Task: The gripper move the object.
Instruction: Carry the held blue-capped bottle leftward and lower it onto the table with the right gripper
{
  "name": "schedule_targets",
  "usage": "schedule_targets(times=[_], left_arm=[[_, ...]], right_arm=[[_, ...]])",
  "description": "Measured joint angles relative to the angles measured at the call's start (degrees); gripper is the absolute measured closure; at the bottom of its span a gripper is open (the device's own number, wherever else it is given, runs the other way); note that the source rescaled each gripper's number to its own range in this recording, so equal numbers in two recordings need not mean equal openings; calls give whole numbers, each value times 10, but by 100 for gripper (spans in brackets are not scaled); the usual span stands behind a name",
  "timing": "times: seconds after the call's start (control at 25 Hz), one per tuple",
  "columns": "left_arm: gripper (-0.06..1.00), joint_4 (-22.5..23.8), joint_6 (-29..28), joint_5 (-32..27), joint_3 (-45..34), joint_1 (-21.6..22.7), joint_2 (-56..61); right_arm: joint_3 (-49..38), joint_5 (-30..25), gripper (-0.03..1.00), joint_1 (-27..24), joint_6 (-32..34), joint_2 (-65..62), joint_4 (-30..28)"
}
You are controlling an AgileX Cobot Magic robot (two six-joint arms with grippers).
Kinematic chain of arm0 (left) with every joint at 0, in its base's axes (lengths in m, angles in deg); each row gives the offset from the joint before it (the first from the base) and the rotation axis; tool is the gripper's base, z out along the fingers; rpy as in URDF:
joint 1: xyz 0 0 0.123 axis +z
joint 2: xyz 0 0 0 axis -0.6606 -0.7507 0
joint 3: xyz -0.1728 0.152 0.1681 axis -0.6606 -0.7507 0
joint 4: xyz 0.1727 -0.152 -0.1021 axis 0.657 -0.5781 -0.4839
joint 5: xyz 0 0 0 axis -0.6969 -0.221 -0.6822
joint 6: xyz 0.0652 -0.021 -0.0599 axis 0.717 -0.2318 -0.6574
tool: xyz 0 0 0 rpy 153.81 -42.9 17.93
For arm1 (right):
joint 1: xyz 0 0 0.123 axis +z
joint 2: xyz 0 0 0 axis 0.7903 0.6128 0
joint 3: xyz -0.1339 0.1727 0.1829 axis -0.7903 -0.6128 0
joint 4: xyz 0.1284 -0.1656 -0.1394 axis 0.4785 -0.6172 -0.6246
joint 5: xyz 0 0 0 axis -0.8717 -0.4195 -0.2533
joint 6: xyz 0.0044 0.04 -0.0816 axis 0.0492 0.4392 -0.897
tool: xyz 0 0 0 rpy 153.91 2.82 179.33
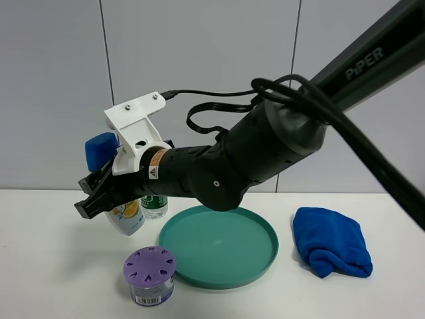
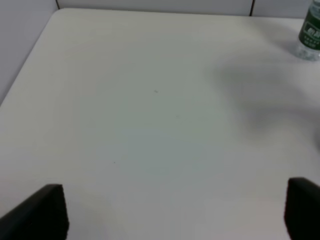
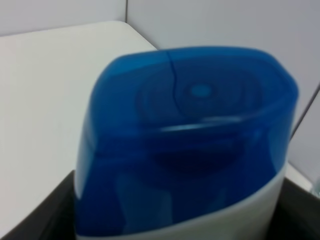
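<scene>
The white shampoo bottle [image 1: 127, 217] with a blue flip cap [image 1: 101, 150] is at the table's left and leans to the left. My right gripper [image 1: 99, 194] reaches across from the right and is shut on the bottle's body. I cannot tell if the bottle's base touches the table. In the right wrist view the blue cap [image 3: 185, 130] fills the frame, with dark fingers [image 3: 35, 215] at each side. My left gripper [image 2: 175, 212] is open over bare table and holds nothing. It does not show in the high view.
A clear water bottle with a green label [image 1: 154, 206] stands just behind the shampoo bottle and also shows in the left wrist view [image 2: 311, 34]. A teal plate [image 1: 265, 256] lies mid-table. A purple-lidded jar [image 1: 150, 274] stands in front. A blue cloth [image 1: 331, 240] lies at the right.
</scene>
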Motion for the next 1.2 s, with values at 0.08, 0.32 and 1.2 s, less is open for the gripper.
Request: schedule_targets(times=[0.08, 0.32, 1.2], left_arm=[[-6, 0, 0, 0, 0, 0, 0], [-6, 0, 0, 0, 0, 0, 0], [-6, 0, 0, 0, 0, 0, 0]], right_arm=[[24, -1, 97, 0, -6, 17, 3], [57, -27, 97, 0, -6, 41, 27], [70, 25, 97, -5, -38, 116, 115]])
